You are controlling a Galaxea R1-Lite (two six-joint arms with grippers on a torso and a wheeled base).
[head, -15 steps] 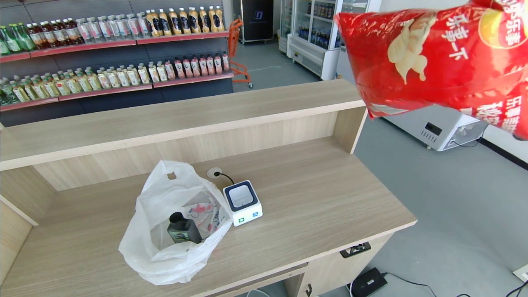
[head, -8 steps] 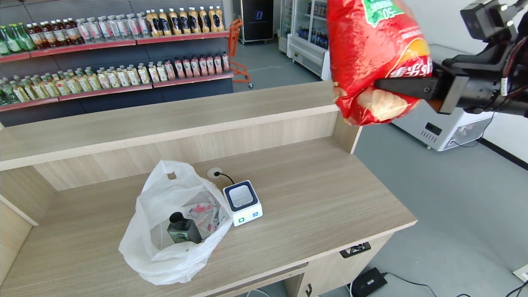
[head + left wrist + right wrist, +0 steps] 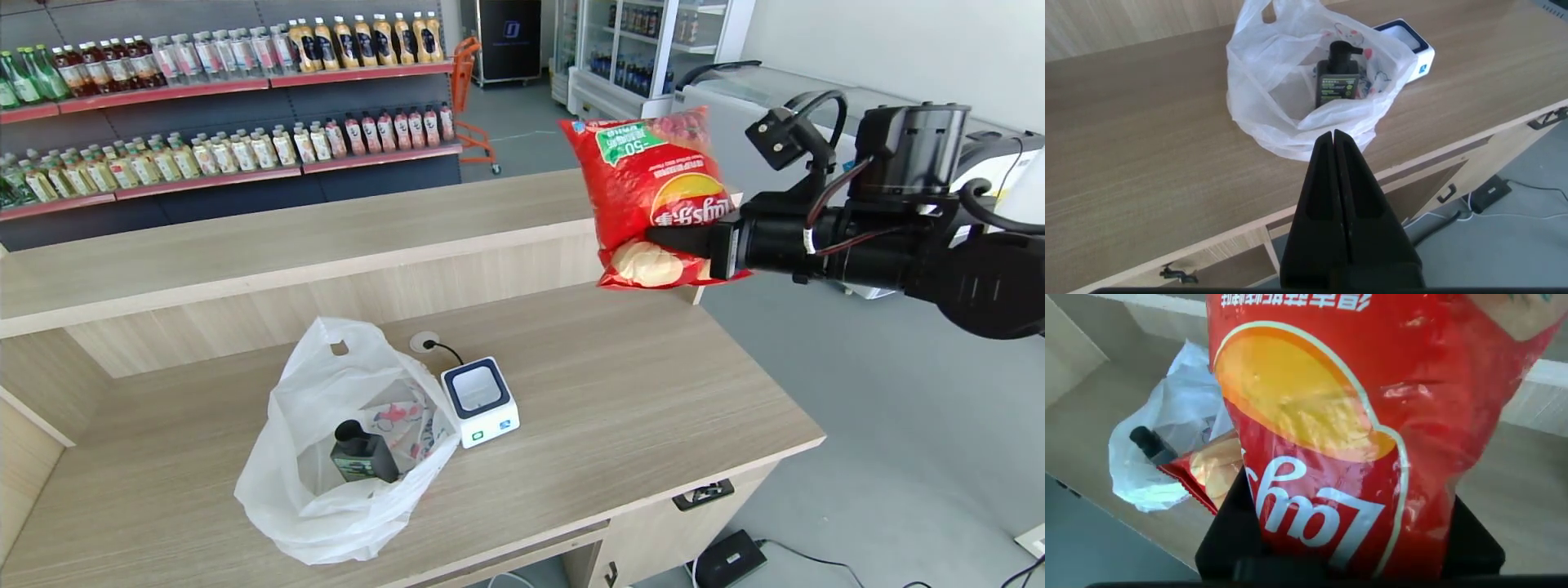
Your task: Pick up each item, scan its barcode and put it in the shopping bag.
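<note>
On the desk (image 3: 653, 392) the shopping bag (image 3: 326, 498) already holds a bottle (image 3: 363, 456); the chip bag (image 3: 645, 163), clamped in the right gripper (image 3: 657, 238)'s jaws, seems yet to be scanned and bagged, while the left gripper (image 3: 1333, 137)'s jaws sit closed, empty.

Bottle (image 3: 363, 456) in bag (image 3: 273, 482), scanner (image 3: 480, 402) beside.

This is a small shop: dark wall shelves with red front edges (image 3: 269, 82) carry rows of bottled drinks (image 3: 245, 151), a glass-door drinks fridge (image 3: 629, 49) and a white chest freezer (image 3: 759, 82) stand at the back, and a light wooden checkout counter (image 3: 620, 392) holds a white square barcode scanner (image 3: 480, 401) beside a thin white plastic shopping bag (image 3: 326, 514)
</note>
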